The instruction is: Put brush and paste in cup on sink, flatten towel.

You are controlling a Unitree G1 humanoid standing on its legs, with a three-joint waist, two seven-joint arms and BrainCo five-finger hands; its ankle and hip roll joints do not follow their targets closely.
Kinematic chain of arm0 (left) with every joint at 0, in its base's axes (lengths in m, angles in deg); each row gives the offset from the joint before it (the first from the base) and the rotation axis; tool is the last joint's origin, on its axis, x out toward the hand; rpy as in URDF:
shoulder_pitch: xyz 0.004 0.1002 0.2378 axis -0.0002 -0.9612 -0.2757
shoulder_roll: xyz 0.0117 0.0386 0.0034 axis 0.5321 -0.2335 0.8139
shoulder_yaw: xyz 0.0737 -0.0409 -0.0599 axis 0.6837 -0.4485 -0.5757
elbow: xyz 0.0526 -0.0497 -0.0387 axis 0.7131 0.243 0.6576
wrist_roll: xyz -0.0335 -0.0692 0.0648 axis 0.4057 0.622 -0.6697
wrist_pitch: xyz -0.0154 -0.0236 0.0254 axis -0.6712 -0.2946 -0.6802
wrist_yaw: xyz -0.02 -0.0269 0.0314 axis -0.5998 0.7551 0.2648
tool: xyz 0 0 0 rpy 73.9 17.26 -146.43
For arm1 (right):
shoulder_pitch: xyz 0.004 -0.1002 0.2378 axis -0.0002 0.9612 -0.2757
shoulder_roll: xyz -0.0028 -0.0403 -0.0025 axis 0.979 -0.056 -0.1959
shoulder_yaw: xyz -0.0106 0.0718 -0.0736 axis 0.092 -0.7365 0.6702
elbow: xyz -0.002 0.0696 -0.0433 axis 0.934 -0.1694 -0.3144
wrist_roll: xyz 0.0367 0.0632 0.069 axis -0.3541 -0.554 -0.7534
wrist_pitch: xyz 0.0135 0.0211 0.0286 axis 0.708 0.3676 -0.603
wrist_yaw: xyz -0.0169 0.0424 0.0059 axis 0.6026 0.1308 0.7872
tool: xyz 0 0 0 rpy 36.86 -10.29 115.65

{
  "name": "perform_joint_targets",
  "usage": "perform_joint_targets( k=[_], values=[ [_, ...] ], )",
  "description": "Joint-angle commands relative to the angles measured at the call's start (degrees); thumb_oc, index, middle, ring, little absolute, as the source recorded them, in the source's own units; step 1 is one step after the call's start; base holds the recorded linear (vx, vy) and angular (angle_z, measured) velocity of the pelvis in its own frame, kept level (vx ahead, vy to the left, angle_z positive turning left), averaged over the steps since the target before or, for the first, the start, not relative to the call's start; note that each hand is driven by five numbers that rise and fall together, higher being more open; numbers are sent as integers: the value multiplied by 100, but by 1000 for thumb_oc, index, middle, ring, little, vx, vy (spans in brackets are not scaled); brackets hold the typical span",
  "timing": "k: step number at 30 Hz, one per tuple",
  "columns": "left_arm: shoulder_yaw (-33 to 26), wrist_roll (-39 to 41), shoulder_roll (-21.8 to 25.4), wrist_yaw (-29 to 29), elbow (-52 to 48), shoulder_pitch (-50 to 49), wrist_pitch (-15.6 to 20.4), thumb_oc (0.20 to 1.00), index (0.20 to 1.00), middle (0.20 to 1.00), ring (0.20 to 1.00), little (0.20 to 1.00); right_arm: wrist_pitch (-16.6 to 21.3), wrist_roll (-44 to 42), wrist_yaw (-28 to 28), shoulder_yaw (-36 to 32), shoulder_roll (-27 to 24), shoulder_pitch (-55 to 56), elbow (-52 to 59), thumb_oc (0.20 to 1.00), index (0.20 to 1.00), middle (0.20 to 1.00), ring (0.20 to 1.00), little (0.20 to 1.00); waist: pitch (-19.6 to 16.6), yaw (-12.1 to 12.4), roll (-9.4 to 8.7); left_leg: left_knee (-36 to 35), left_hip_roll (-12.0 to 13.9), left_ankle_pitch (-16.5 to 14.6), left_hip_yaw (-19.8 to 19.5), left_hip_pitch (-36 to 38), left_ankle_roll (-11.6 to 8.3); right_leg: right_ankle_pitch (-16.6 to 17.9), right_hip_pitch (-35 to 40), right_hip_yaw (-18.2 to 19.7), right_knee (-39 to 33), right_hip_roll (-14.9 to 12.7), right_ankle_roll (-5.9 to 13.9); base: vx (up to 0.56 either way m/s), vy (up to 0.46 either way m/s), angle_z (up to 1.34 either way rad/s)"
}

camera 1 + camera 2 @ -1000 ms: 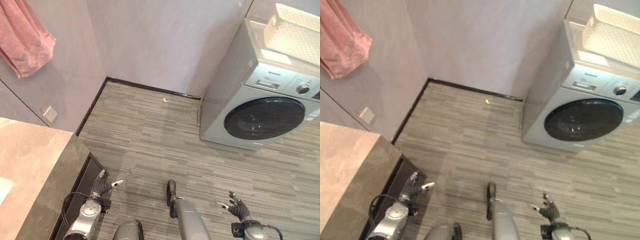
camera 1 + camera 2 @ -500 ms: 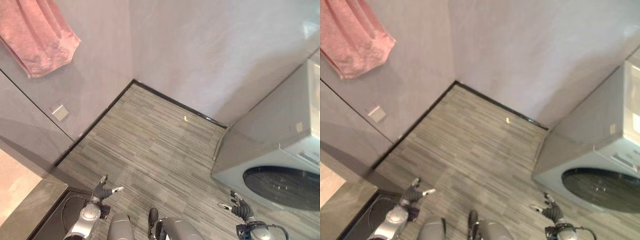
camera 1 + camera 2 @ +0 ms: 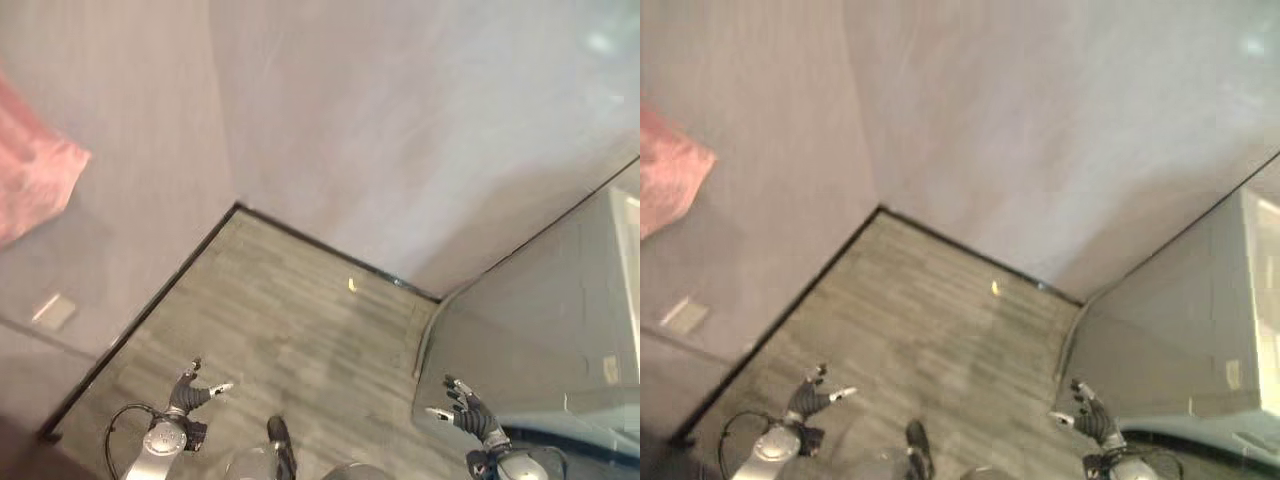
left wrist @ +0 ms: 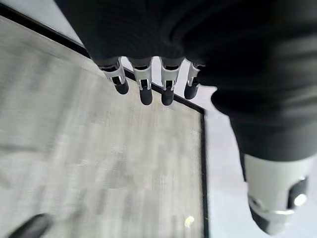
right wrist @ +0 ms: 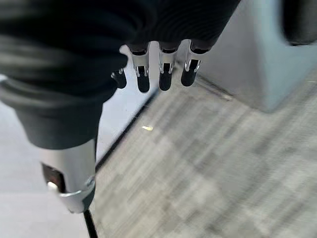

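Swinging view, pink towel (image 3: pixel 35 190) now edge-cropped

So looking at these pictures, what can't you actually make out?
- Pink towel: cut off by the left edge of both eye views, so how it hangs can't be told.
- Washing machine: cut off by the right edge, with its front out of frame.
- Small yellowish scrap on the floor by the wall: too small to identify.
- Left hand and right hand: both open, holding nothing.
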Motion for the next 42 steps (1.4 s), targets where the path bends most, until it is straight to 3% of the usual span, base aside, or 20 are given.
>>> perform_joint_targets(
  k=[1,2,6,10,17,20,21,22,23,26,27,28,29,31,33,36,37,39,41,42],
  values=[
    [-100,-21,239,73,-87,111,227,1000,1000,1000,1000,1000,182,31,110,65,58,-374,-147,1000,1000,1000,1000,1000,120,109,38,346,584,387,-280,-285,-1012,1640,-96,830,-2013,147,322,467,300,122],
    [-91,-25,199,119,23,139,215,1000,1000,1000,1000,1000,205,5,106,109,72,-374,-70,1000,1000,1000,1000,1000,136,70,93,188,579,413,-362,-23,-1070,1406,-360,492,-2370,191,313,220,91,121],
    [-8,-101,151,139,359,267,224,1000,1000,1000,1000,1000,275,-130,85,143,47,-359,-14,1000,1000,1000,1000,1000,305,-138,52,-49,349,475,-883,384,-1207,1219,-622,651,-3295,688,368,362,69,119],
    [217,-276,68,84,526,394,276,1000,1000,1000,1000,1000,282,-25,72,99,-10,-90,83,1000,1000,1000,1000,1000,353,-444,75,-146,-7,504,-1762,790,-1349,1550,-899,1589,-3734,1173,467,340,17,166],
    [282,-186,-32,114,673,399,368,1000,1000,1000,1000,1000,355,31,66,233,-43,-206,-40,1000,1000,1000,1000,1000,223,-438,193,-123,-17,566,-2196,730,-1444,1602,-618,1411,-4056,1041,307,180,-49,143],
    [310,-198,-32,109,643,369,393,1000,1000,1000,1000,1000,384,87,72,299,-174,-256,44,1000,1000,1000,1000,1000,316,-478,270,1053,171,916,-1646,231,-1926,1384,-379,1035,-4081,846,150,200,-15,37],
    [310,-199,-33,110,644,371,393,1000,1000,1000,1000,1000,383,87,72,297,-175,-256,45,1000,1000,1000,1000,1000,316,-479,278,1094,179,896,-1649,207,-1928,1384,-385,1030,-4078,853,148,79,5,103],
    [300,-196,-6,157,672,427,390,1000,1000,1000,1000,1000,388,102,84,361,-203,-252,81,1000,1000,1000,1000,1000,403,-516,236,1414,515,976,-972,-63,-1920,1312,-262,855,-4068,702,92,147,15,85],
    [333,-187,7,145,665,488,382,1000,1000,1000,1000,1000,414,112,51,380,-180,-215,79,1000,1000,1000,1000,1000,408,-560,243,956,1012,888,-356,-163,-1789,1225,-132,695,-4103,556,139,148,16,78],
    [371,-215,13,158,686,525,396,1000,1000,1000,1000,1000,388,191,-18,421,-163,-228,50,1000,1000,1000,1000,1000,396,-512,220,538,1057,594,-408,-381,-1635,1103,21,620,-4185,394,219,202,128,84],
    [368,-224,81,198,602,477,414,1000,1000,1000,1000,1000,409,230,-47,468,-155,-331,14,1000,1000,1000,1000,1000,323,-357,281,-147,1328,1174,-738,-800,-1799,1032,159,646,-4265,298,279,284,198,34],
    [369,-223,83,198,598,473,411,1000,1000,1000,1000,1000,410,231,-47,469,-152,-329,12,1000,1000,1000,1000,1000,318,-371,277,-177,1318,1193,-751,-790,-1805,1025,165,631,-4268,293,278,517,376,-12],
    [358,-270,153,233,502,468,415,1000,1000,1000,1000,1000,409,259,-98,448,-159,-388,-7,1000,1000,1000,1000,1000,258,-353,339,-635,1782,1592,-610,-1117,-2031,851,428,616,-4323,91,354,440,364,-19],
    [316,-278,192,243,379,421,386,1000,1000,1000,1000,1000,332,293,-126,448,-142,-454,3,1000,1000,1000,1000,1000,192,-332,422,-912,2107,1969,-369,-1120,-2111,778,624,634,-4324,-26,435,520,427,-6],
    [264,-282,219,265,245,346,377,1000,1000,1000,1000,1000,308,326,-109,430,-159,-463,30,1000,1000,1000,1000,1000,182,-269,477,-853,2153,2111,-275,-989,-2162,700,813,676,-4277,-67,472,411,352,-11],
    [228,-153,365,209,-318,226,422,1000,1000,1000,1000,1000,242,379,-117,411,-16,-638,139,1000,1000,1000,1000,1000,129,-172,445,287,1789,1425,-308,-1225,-1936,794,1128,813,-3798,-694,562,424,456,-15],
    [226,-153,366,208,-321,227,420,1000,1000,1000,1000,1000,241,379,-117,412,-15,-640,139,1000,1000,1000,1000,1000,119,-161,452,290,1801,1427,-300,-1240,-1931,808,1108,826,-3803,-686,563,356,462,-24],
    [218,-245,464,197,-552,188,437,1000,1000,1000,1000,1000,190,503,-169,448,33,-722,296,1000,1000,1000,1000,1000,106,-135,437,686,1491,917,-133,-1181,-1658,1687,919,864,-3416,-1073,502,391,518,-19],
    [200,-274,531,183,-688,164,427,1000,1000,1000,1000,1000,198,473,-167,456,67,-769,331,1000,1000,1000,1000,1000,105,-107,453,630,1417,836,-108,-1117,-1573,1861,788,894,-3239,-1071,460,256,337,-15],
    [192,-365,627,148,-857,57,420,1000,1000,1000,1000,1000,227,454,-139,497,75,-781,378,1000,1000,1000,1000,1000,96,-119,496,462,1145,747,-177,-922,-1435,1968,633,1132,-2758,-757,411,202,249,-14]
  ],
)
